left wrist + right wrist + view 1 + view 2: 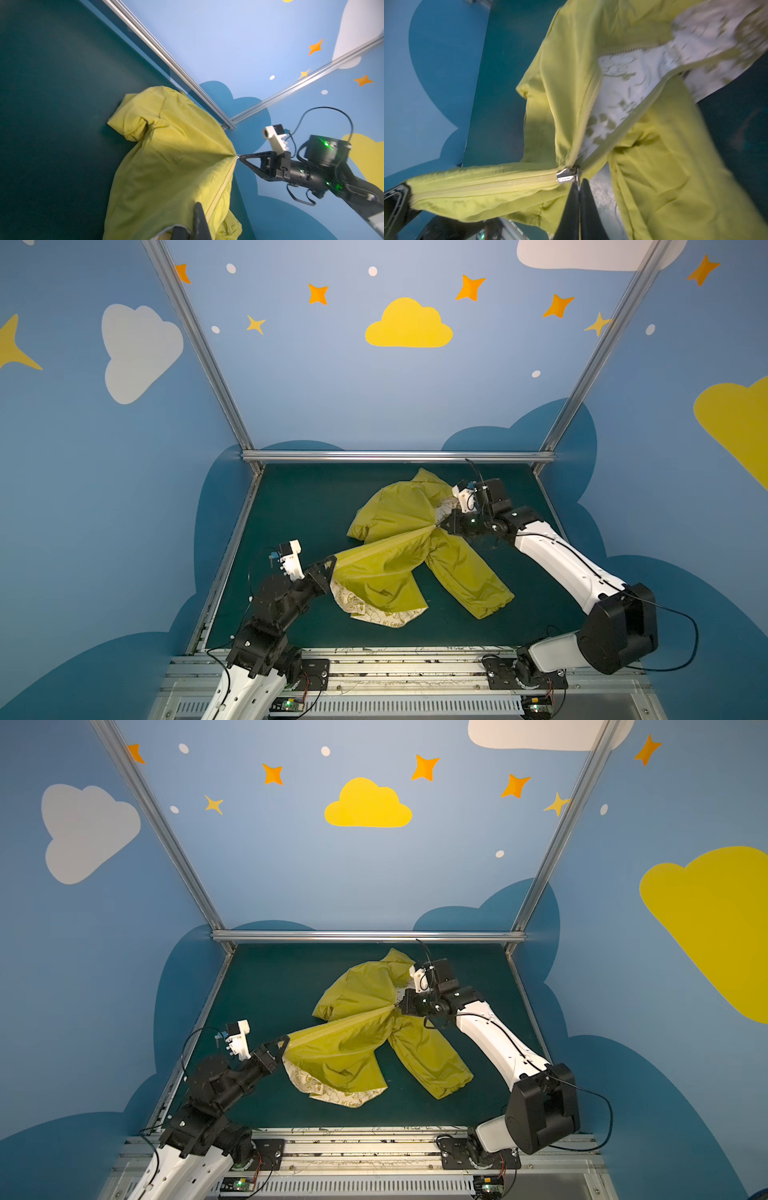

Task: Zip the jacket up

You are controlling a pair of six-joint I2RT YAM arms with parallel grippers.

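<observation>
At the near edge of the green table mat (291, 510), toward six o'clock, the cream printed lining (374, 614) of the jacket (395, 564) shows from under its hem. At about eight o'clock the left gripper (332, 563) is pinched closed on the bottom end of the jacket front, at the foot of the zipper (382, 545). From there the joined zipper runs taut across the middle of the mat toward two o'clock. One sleeve (469, 576) lies out toward four o'clock. At the far end of the zipper the right gripper (579, 184) is clamped tight on the metal pull of the slider (566, 175). Beyond the slider the two front edges stand apart, with lining showing between them. The hood (428, 483) lies farthest, near one o'clock.
</observation>
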